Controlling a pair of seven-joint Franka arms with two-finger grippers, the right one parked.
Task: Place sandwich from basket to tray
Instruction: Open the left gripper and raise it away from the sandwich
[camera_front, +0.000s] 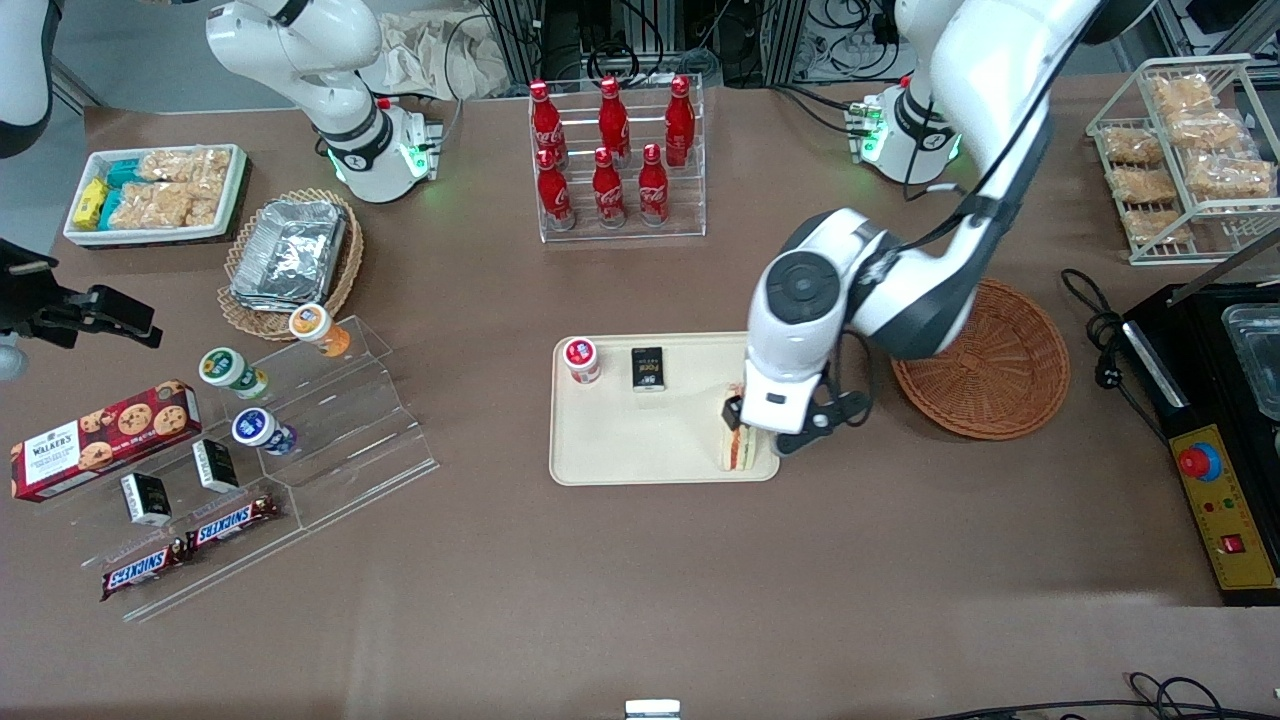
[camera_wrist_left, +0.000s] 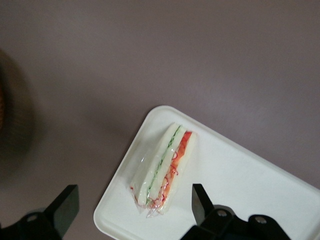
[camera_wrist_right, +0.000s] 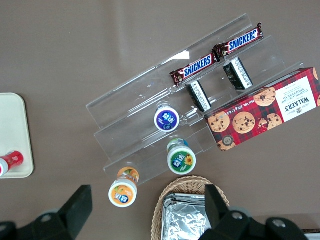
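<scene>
Sandwich (camera_wrist_left: 164, 169) lies on tray (camera_wrist_left: 240, 185), seemingly untouched between the gripper's (camera_wrist_left: 134, 205) spread fingers.

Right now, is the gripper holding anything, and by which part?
Nothing. The gripper is open above the sandwich, which lies on the tray, fingers apart and clear of it.

1. The working left arm (camera_front: 960, 200) has glossy white rounded shells with dark grey bands at its joints.
2. A round dark grey cap (camera_front: 803, 285) sits on the end of one joint housing.
3. A black cable runs along the outside of the arm.
4. Its base (camera_front: 905, 130) glows green and has small connectors plugged in.
5. The gripper (camera_front: 775, 440), above the counter, has a white body and black fingers (camera_wrist_left: 200, 202), which are blocky and spread apart.
</scene>
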